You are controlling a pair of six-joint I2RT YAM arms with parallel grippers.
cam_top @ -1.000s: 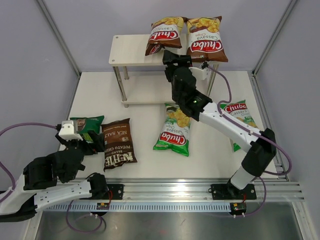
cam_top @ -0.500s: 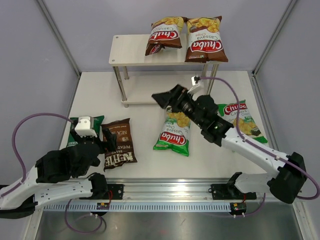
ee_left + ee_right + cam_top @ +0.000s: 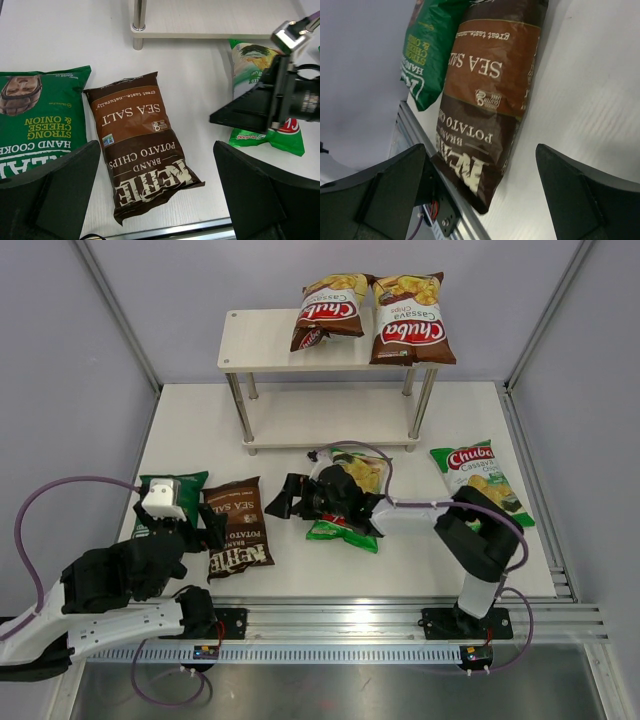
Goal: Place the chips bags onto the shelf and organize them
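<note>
- right gripper (image 3: pixel 480 155): jaws spread wide with nothing in them. It sits low over the table (image 3: pixel 300 570) around the middle of the top view, pointing toward the left of the frame.
- its wrist cam looks straight at the Kettle bag (image 3: pixel 238 528), which lies flat just ahead of the fingers and isn't touched.
- the right arm crosses over one green Chuba (image 3: pixel 335 530), also flat on the table, just behind the gripper.
- left gripper (image 3: pixel 156 150): jaws wide apart too, holding nothing, lower left of the top view, above the near ends of the Kettle bag and the REAL bag (image 3: pixel 35 120).
- those two bags lie side by side with their edges touching, REAL on the left.
- other green Chuba (image 3: pixel 480 480) is flat at the right edge of the table, well apart from both grippers.
- shelf (image 3: pixel 265 345) stands at the top centre, with two brown Chubas (image 3: pixel 408 320) next to each other on the right half of its top board.
</note>
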